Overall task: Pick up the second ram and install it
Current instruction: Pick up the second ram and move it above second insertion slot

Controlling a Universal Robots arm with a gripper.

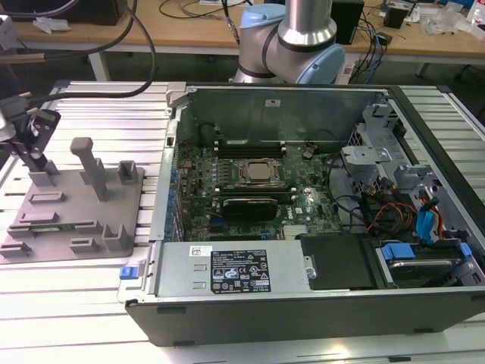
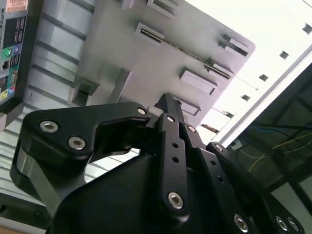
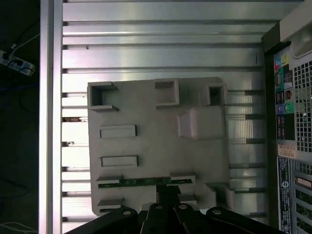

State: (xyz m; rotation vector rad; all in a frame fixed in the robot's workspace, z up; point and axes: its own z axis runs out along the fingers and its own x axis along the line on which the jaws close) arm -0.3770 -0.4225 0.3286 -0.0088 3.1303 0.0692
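Black linkage plates of the gripper [image 2: 167,102] take up the near foreground in the second wrist view, with the tool tip pointing down at the grey holder tray [image 2: 117,53]. The gripper is closed. Nothing is seen in its grasp.

In the exterior view, the gripper [image 1: 34,152] hangs at the far left of the frame, above the rear left part of the holder tray [image 1: 114,212] and apart from it.

The second ram [image 3: 141,182] stands on edge in a slot of the tray and shows as a thin green strip. In the exterior view, the second ram [image 1: 61,225] sits near the tray's front edge, lower in the frame than the gripper and slightly toward the exterior view's right. Its long axis runs across the frame, roughly along that front edge.

In the first wrist view, the gripper [image 3: 168,191] lines up just beside the middle of the strip. Its linkage appears to spread along the same line as the stick's long axis.

The open computer case [image 1: 303,303] lies well apart, toward the exterior view's right. Its memory slots [image 1: 250,144] are in the upper centre of the frame. Tray and case both rest on the ribbed metal table [image 1: 98,114].
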